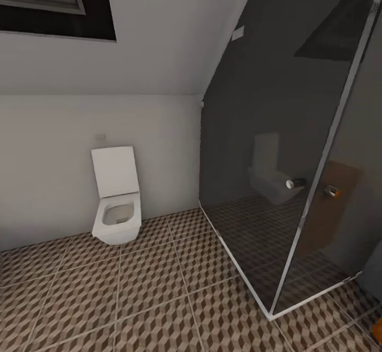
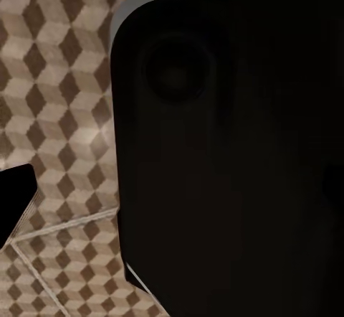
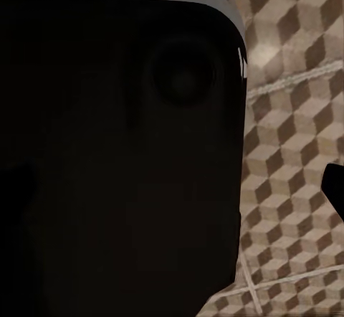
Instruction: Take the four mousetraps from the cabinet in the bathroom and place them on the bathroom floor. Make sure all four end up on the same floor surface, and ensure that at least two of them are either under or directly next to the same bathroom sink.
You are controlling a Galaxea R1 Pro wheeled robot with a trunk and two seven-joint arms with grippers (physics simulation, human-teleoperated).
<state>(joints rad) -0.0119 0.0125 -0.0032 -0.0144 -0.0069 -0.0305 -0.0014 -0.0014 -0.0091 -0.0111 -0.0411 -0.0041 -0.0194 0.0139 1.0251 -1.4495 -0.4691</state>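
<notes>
The mousetraps are out of view, and only a corner of the cabinet shows. The bathroom floor (image 1: pixel 159 299), tiled in a brown, beige and white cube pattern, spreads across the lower part of the head view. It also lies beneath both wrist cameras (image 2: pixel 64 80) (image 3: pixel 294 116). A large dark rounded part of my own body (image 2: pixel 229 152) (image 3: pixel 115 159) blocks most of each wrist view. A black sliver sits at the edge of each wrist view; I cannot tell whether it is a finger or how the jaws stand.
A white wall-hung toilet (image 1: pixel 116 203) with its lid up stands against the far wall at the left. A dark glass shower enclosure (image 1: pixel 265 182) with a metal corner post (image 1: pixel 318 182) takes the right side. A small orange patch (image 1: pixel 378 332) shows at the bottom right corner.
</notes>
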